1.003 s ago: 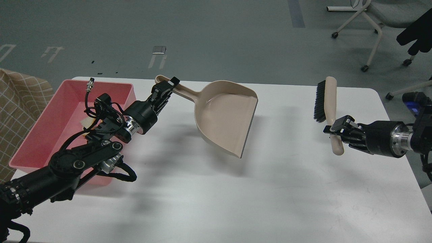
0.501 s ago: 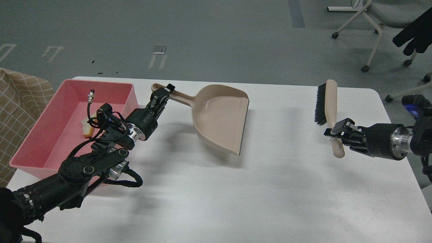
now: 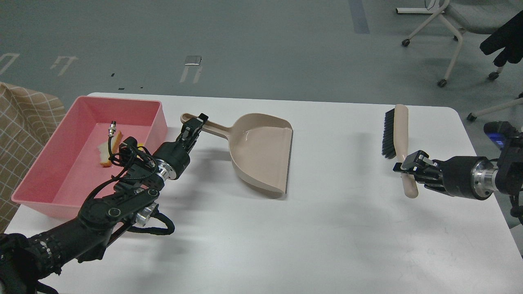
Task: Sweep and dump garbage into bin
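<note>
Gripping dustpan (image 3: 261, 153) left hand (image 3: 194, 124), brush (image 3: 395, 136) right hand (image 3: 404, 168).

Even, cool overhead light is filling the room, leaving the white table (image 3: 327, 228) bright but not blown out. Soft, blurred shadows are spreading across the tabletop beneath the beige dustpan (image 3: 261, 153) and under both arms, several overlapping, suggesting more than one ceiling source. A faint sheen is showing inside the dustpan. Focus is holding sharp across the frame; fine grain is showing in the grey floor (image 3: 261, 45). Straight edges are bowing only slightly near the borders.
</note>
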Robot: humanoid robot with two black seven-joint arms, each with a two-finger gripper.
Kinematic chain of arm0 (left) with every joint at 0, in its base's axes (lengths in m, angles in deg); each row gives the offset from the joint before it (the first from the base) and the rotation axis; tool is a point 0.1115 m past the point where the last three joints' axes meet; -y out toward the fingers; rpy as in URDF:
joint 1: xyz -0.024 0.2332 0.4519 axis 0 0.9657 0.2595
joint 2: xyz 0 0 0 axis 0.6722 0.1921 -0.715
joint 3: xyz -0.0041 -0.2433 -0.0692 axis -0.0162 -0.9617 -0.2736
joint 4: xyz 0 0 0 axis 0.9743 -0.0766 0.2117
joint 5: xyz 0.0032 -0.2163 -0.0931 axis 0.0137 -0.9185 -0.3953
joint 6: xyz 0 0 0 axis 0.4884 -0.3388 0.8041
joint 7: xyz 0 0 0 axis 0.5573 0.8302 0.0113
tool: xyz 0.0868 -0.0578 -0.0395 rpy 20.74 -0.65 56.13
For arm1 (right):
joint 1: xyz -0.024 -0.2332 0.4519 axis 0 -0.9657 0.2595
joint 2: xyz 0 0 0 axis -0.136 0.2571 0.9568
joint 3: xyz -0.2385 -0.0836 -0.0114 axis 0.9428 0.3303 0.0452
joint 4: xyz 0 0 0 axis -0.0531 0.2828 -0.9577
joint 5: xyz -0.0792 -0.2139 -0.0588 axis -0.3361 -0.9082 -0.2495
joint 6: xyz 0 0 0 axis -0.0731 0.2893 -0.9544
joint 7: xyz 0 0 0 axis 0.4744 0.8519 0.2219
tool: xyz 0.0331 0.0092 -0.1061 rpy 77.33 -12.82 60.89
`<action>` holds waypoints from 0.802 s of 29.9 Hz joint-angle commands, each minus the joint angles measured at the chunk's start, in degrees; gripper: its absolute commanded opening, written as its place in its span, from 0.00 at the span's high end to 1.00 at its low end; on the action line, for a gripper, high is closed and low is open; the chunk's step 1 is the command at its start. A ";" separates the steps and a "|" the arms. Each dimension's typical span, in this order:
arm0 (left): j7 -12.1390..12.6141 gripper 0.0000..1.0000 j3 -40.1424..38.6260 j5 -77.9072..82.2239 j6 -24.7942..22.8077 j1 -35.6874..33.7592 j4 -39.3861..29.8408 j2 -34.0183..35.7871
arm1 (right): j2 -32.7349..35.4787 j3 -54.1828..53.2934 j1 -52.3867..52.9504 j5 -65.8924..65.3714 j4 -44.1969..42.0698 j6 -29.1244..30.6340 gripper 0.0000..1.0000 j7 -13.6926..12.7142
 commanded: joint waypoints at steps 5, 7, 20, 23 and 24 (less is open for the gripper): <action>0.00 1.00 0.33 0.00 -0.02 0.00 0.95 -0.14 | 0.09 0.08 -0.07 -0.36 -0.09 0.00 0.96 0.00; 0.00 1.00 0.33 0.09 -0.02 0.09 0.95 -0.32 | 0.52 0.08 -0.07 -0.63 -0.09 0.00 0.96 0.00; 0.00 0.92 0.33 0.00 0.06 0.18 0.95 -0.50 | 2.46 0.96 -0.24 -1.42 -1.76 0.00 0.96 0.00; 0.00 0.85 0.33 0.00 0.06 0.53 0.95 -0.50 | 2.46 2.37 -0.33 -1.51 -2.11 0.00 0.96 0.00; 0.00 0.84 0.33 0.00 0.06 0.62 0.95 -0.50 | 2.46 2.72 -0.33 -1.51 -2.11 0.00 0.96 0.00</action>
